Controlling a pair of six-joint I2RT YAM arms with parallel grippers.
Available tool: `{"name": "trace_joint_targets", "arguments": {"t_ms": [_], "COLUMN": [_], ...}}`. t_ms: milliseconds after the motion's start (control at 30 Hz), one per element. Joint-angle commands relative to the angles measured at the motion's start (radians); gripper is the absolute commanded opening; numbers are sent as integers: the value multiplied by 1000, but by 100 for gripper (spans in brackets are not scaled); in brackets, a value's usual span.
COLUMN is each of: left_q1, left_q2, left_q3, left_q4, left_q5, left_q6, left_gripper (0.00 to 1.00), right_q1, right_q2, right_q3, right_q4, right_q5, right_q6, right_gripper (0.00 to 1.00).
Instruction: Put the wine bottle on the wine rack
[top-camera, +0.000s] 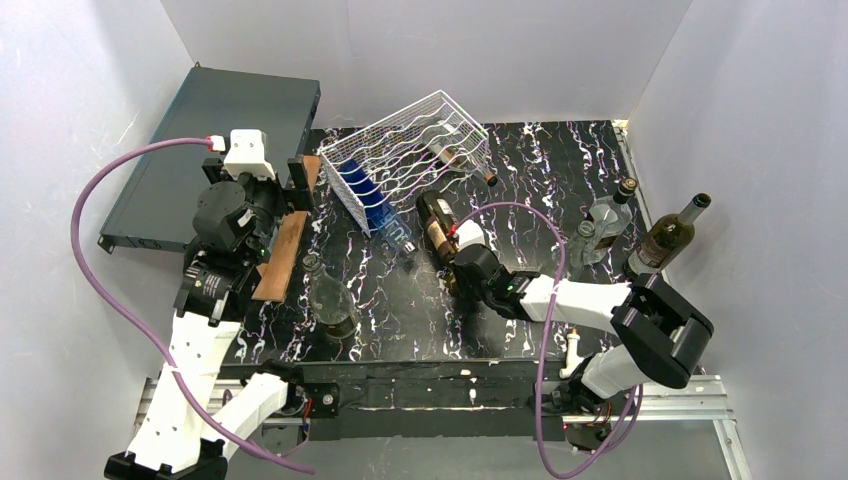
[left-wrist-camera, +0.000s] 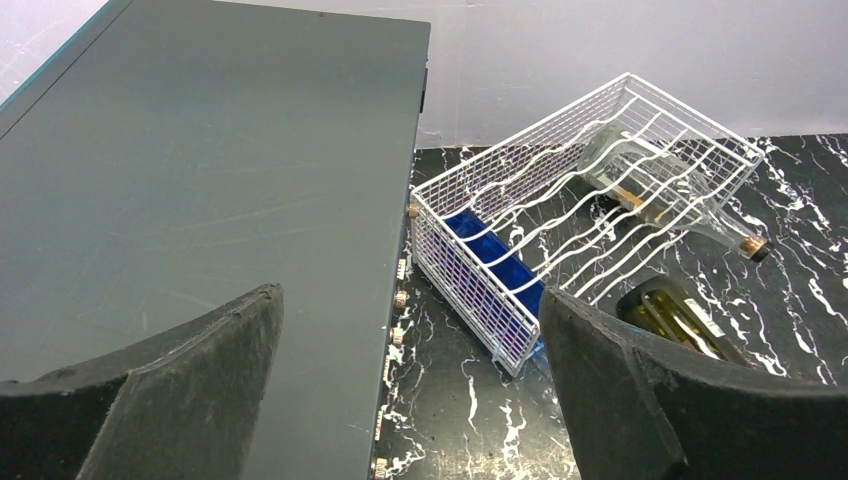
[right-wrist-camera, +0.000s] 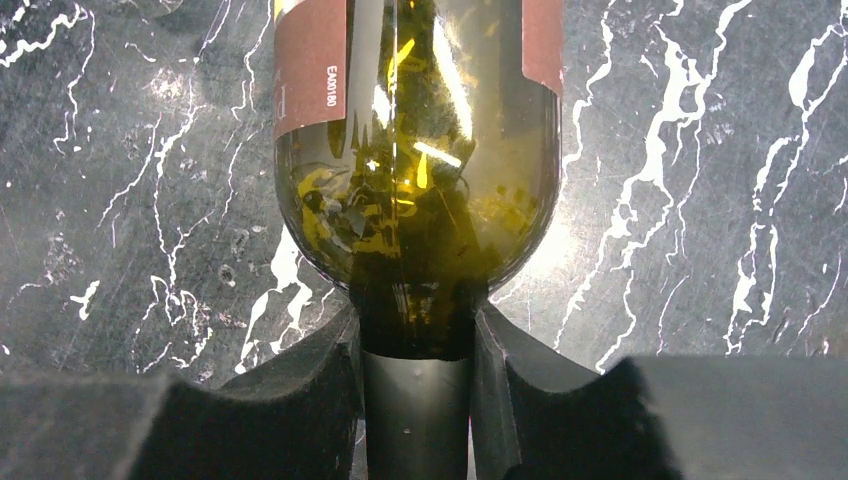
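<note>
olive-green glass wine bottle (right-wrist-camera: 415, 180) lies on its side on the black marbled table (top-camera: 540, 180), its base toward the white wire wine rack (top-camera: 410, 155) nearby. right gripper (right-wrist-camera: 415, 350) is clamped on its neck. left gripper (left-wrist-camera: 412, 350) gapes wide, holding nothing. the grasp looks made; lifting and racking are not yet done. bottle's mouth is hidden between the fingers, and its label is cut off.

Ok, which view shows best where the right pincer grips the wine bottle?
Right wrist: the right pincer is shut on the neck of the wine bottle, just below the shoulder. Top external shows the bottle lying near the wine rack, the grip hard to make out. Left wrist catches only part of its body.
</note>
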Motion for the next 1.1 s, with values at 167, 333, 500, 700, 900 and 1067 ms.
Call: {"name": "trace_joint_targets", "arguments": {"t_ms": [167,333,500,700,900,1067], "left_q1": [-6,-6,-6,-5,-6,-5], "left_q2": [-9,-1,3,3,2,2], "left_q3": [0,3,0,0,0,-1], "left_q4": [17,15,17,18,17,18], "left_q5": [-13,-16,-25,-26,-25,-24], "left_q6": [-17,-17,-17,-17,-17,-17], "left_gripper": [99,99,99,99,99,99], "right_q1": [-52,-73,-81,-88,-91,-101], "right_q2": [13,51,81,118,136,184], "right_q3": [112,143,170,213,236,281], "right_q4": [137,151,163,160,159,166], "right_q5": [-62,-102,-121,-138,-142,-157], "right_q6": [-106,-123,-134,-151,-158,-180], "right_gripper": [1,1,1,1,1,1]}}
